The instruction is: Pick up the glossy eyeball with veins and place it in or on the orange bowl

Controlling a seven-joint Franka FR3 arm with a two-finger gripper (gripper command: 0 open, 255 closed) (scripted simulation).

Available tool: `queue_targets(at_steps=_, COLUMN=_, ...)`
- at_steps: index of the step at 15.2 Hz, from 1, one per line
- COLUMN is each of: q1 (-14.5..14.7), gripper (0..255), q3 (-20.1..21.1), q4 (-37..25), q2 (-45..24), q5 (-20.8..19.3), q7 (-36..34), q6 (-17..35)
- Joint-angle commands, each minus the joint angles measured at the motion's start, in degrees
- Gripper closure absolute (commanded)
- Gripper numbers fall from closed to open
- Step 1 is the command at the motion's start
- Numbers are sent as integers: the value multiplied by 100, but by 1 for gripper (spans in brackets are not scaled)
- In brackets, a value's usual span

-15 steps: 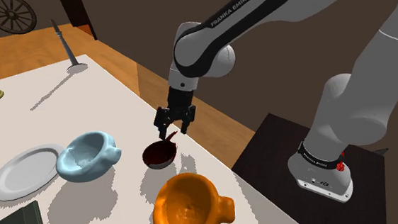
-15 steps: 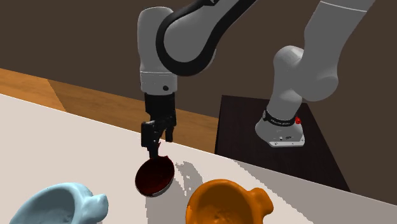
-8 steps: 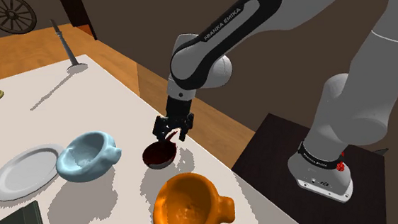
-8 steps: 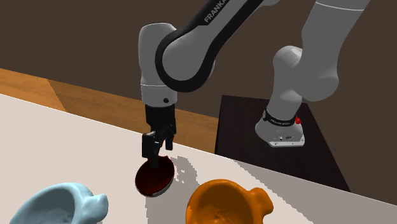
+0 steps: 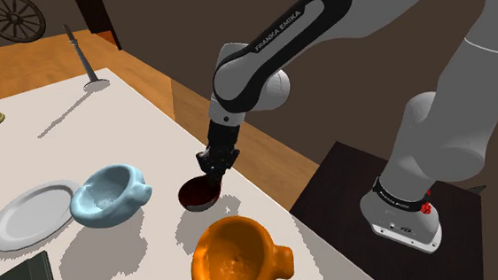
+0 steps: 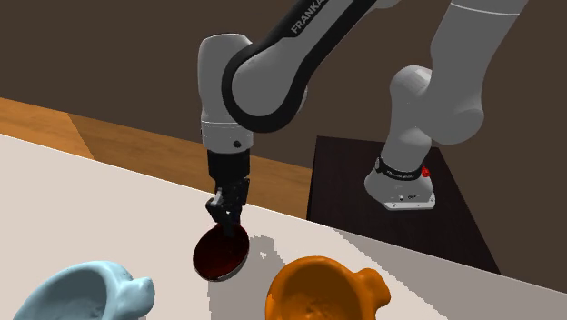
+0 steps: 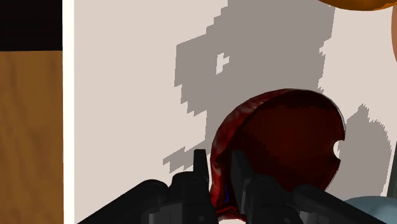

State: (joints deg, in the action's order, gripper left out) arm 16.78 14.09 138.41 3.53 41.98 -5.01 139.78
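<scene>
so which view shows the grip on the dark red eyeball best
The wrist view: the gripper clasps the eyeball by its rim between both fingers. The shoulder and second exterior views show the gripper at the eyeball's edge, but the contact is too small to judge.

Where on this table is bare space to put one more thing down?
Free: the broad patch between the ladle and the light blue bowl. Crowded: the stretch where white plate, that bowl, dark red eyeball with the gripper on it, and orange bowl sit close.
</scene>
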Motion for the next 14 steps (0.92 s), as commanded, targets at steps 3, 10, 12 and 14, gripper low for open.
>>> queue_targets(at_steps=3, q1=0, gripper=255, q3=0, q4=1, q2=1, q5=0, q7=0, q6=0)
queue_targets(at_steps=10, q1=-23, gripper=255, q3=-16, q4=-60, q2=167, q5=-119, q7=-157, q6=-204)
queue_targets(at_steps=12, q1=-39, gripper=255, q3=-26, q4=-107, q2=273, q5=-194, q7=-258, q6=-343)
queue_targets(at_steps=14, q1=-54, gripper=255, q3=-37, q4=-159, q2=374, q5=-264, q7=-354, q6=-482)
